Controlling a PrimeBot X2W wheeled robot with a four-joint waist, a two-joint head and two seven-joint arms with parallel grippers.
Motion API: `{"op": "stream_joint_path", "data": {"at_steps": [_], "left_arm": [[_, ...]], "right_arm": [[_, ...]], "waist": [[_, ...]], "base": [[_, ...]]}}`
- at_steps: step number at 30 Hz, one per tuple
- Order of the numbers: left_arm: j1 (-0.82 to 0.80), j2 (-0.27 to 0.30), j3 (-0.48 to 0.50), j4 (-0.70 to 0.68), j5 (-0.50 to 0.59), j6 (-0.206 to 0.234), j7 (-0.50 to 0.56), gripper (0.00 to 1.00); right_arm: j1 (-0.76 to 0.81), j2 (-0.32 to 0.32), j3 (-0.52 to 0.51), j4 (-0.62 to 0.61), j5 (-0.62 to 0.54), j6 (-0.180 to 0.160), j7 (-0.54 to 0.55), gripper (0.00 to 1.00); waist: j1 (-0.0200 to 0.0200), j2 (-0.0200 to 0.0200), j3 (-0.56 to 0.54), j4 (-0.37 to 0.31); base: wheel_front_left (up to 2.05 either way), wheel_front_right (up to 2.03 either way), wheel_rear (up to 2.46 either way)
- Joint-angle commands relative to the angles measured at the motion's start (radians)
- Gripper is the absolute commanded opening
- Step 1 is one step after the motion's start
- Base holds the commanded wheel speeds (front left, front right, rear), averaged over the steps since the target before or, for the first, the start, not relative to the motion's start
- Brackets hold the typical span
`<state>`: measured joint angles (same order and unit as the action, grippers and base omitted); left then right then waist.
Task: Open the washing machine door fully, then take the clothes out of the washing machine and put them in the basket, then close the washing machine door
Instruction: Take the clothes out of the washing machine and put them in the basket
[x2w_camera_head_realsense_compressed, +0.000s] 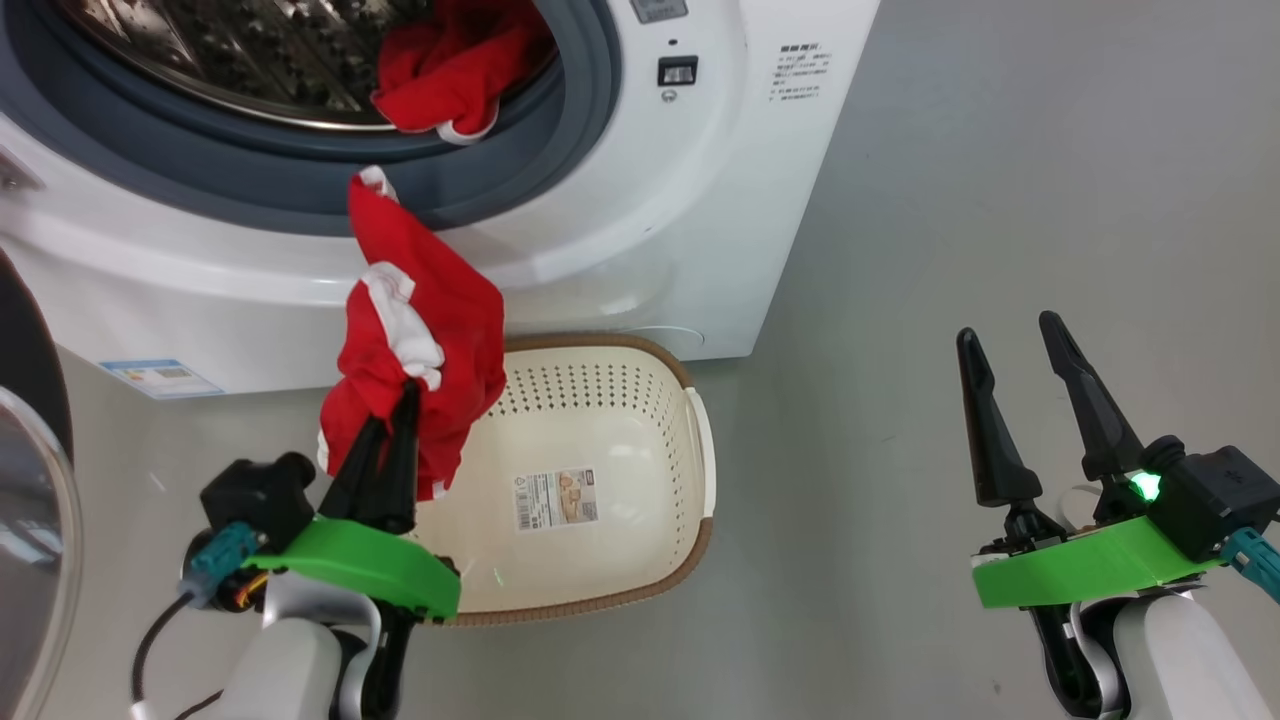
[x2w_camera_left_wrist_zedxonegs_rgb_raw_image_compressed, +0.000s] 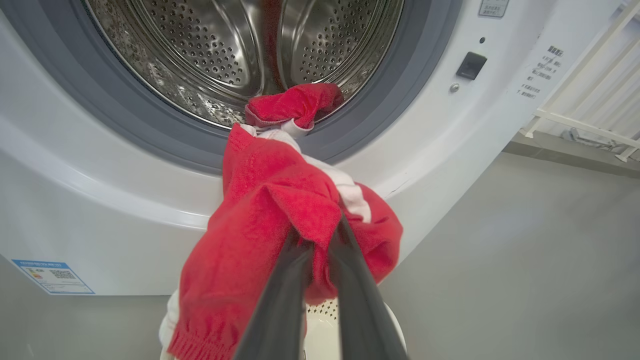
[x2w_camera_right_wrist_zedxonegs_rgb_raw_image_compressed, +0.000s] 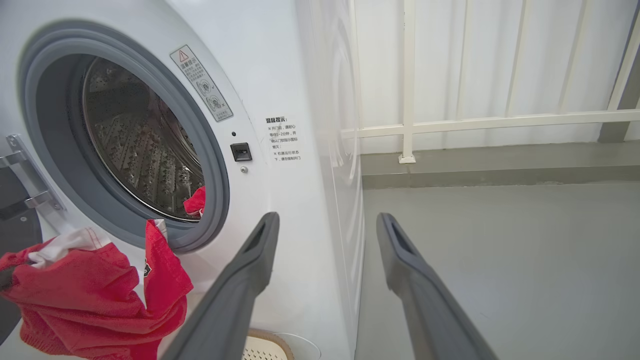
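My left gripper is shut on a red garment with white trim, holding it in the air in front of the washing machine, over the left end of the basket. The same garment drapes over my left fingers. A second red garment lies at the lip of the steel drum, on the grey ring. The door stands swung open at the far left. My right gripper hangs open and empty over the floor, right of the machine.
The cream basket sits on the grey floor right against the washer's front. A white railing and a low kerb run behind the machine's right side. A blue label marks the washer's lower left front.
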<state>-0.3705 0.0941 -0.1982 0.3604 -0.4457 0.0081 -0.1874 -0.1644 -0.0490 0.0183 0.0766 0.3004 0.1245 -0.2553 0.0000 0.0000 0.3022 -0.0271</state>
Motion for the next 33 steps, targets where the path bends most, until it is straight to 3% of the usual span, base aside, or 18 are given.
{"op": "stream_joint_path", "data": {"at_steps": [1,18,33], "left_arm": [[-0.033,0.012,0.028,0.007,-0.003,-0.006,-0.018,0.00],[-0.306,-0.024,0.025,0.599,-0.028,-0.071,-0.071,0.00],[-0.439,-0.038,0.003,0.874,-0.095,-0.133,-0.039,0.00]], "right_arm": [[-0.014,-0.001,0.027,-0.025,-0.004,0.006,-0.006,1.00],[-0.055,-0.001,0.057,-0.022,-0.010,0.006,-0.006,1.00],[-0.110,-0.001,0.084,-0.041,0.000,0.006,-0.006,1.00]], "waist": [[0.0000,0.0000,0.010,-0.002],[0.0000,0.0000,0.126,-0.031],[0.0000,0.0000,0.261,-0.067]], "base": [[0.00,0.00,0.00],[0.00,0.00,0.00],[0.00,0.00,0.00]]}}
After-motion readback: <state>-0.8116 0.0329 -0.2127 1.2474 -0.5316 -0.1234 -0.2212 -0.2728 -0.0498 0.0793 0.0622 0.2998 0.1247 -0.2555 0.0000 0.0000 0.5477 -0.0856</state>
